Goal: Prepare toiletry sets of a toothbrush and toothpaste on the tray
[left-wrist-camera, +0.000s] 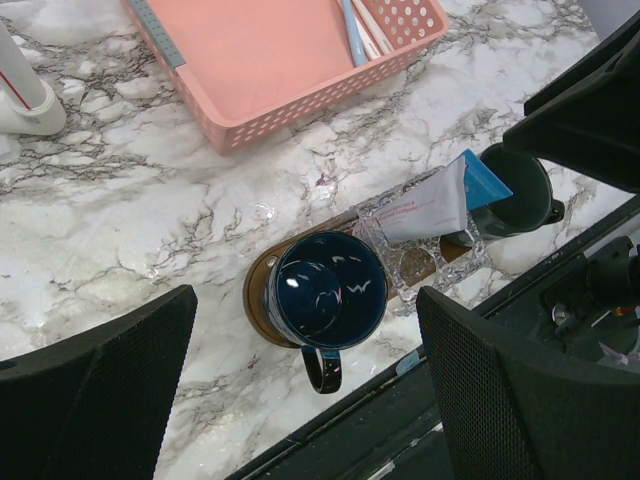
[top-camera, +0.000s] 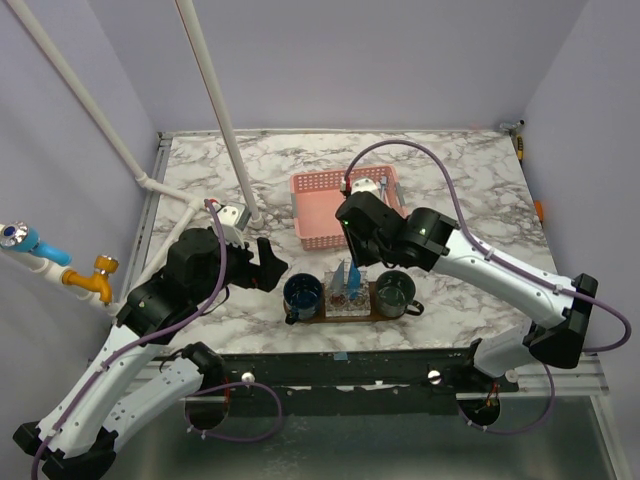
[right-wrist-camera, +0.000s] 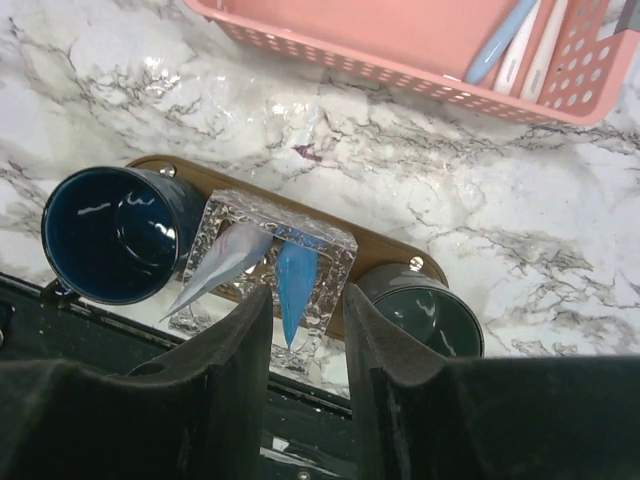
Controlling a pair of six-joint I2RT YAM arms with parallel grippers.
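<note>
So, we see two toothpaste tubes [right-wrist-camera: 225,262] standing in glass holder [right-wrist-camera: 335,250] on tray [right-wrist-camera: 390,255]; toothbrushes [right-wrist-camera: 505,45] in pink basket [right-wrist-camera: 400,70], not yet placed; right gripper [right-wrist-camera: 306,300] parted around blue tube [right-wrist-camera: 296,285], not pinching; left gripper [left-wrist-camera: 305,295] spread, empty.

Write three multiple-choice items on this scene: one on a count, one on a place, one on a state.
1. How many dark cups stand on the tray?
A. two
B. one
C. four

2. Where do the toothbrushes lie?
A. on the tray
B. in the pink basket
C. in a dark cup

3. What is the state of the left gripper?
A. shut on a dark cup
B. shut on a toothbrush
C. open, gripping nothing

Answers:
1 A: one cup stands at each end of the tray.
2 B: the right wrist view shows them inside the basket.
3 C: its fingers stand wide apart and touch nothing.
</note>
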